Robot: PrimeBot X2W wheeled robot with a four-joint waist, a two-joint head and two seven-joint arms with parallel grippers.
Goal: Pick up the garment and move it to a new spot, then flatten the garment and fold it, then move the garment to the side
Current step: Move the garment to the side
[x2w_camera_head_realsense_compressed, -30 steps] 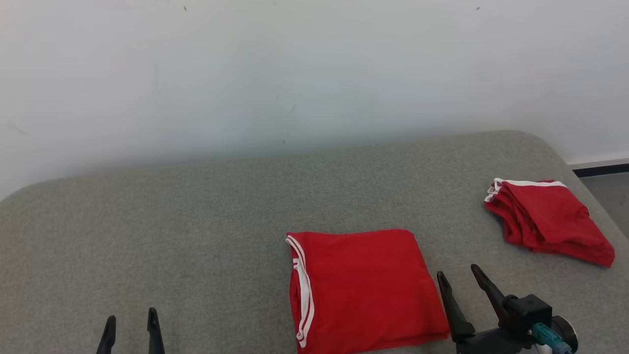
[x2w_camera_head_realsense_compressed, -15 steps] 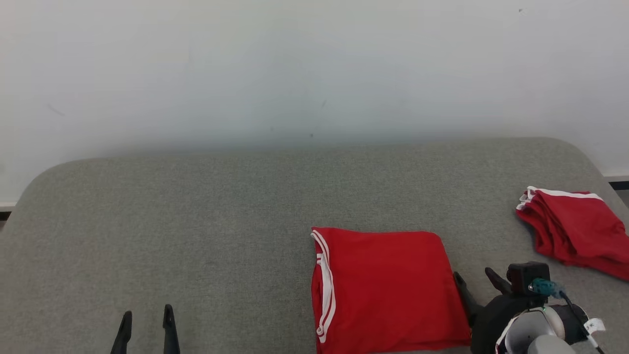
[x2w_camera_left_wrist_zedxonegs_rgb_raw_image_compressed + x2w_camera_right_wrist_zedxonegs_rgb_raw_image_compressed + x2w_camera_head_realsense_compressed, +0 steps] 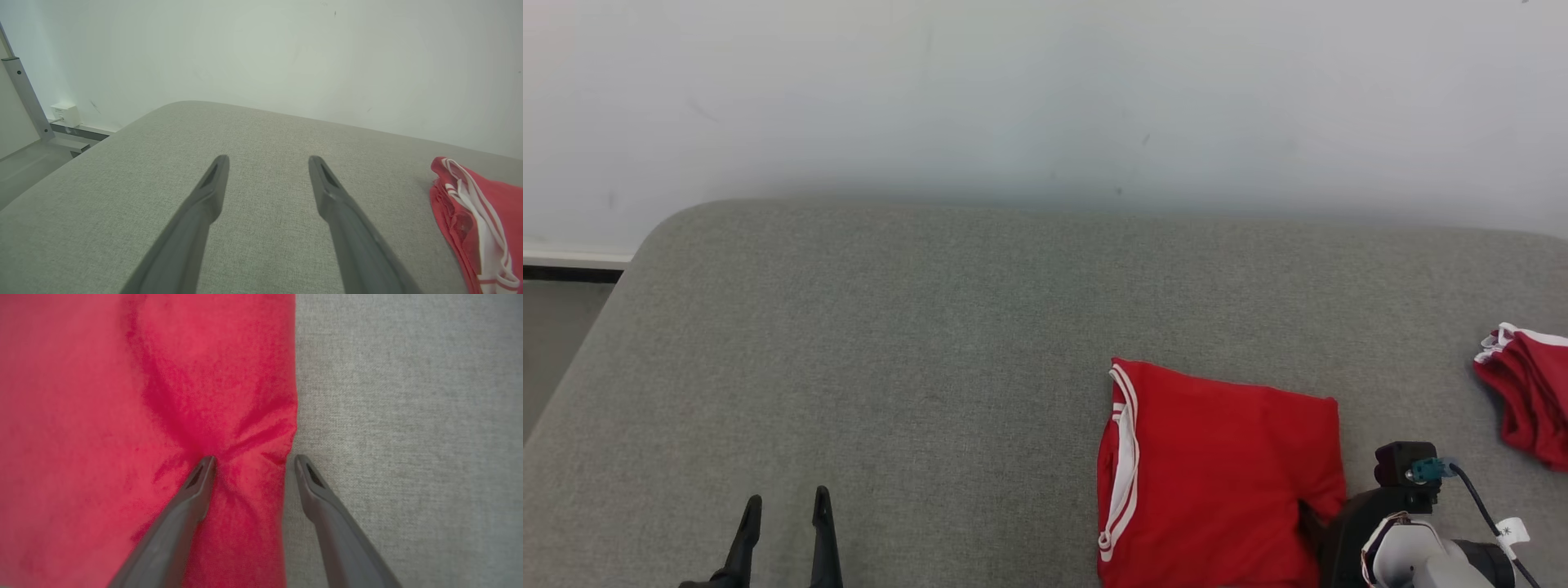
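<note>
One folded garment (image 3: pixel 1217 465), red pile (image 3: pixel 1529 408) far right, grey pad (image 3: pixel 890 367)

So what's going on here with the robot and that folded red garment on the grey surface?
A folded red garment lies on the grey padded surface. The robot's right gripper is open astride its right edge, one finger pressing into the cloth, the other over bare padding. The left gripper is open, off to the left, holding nothing. A second red garment lies at the far right.
</note>
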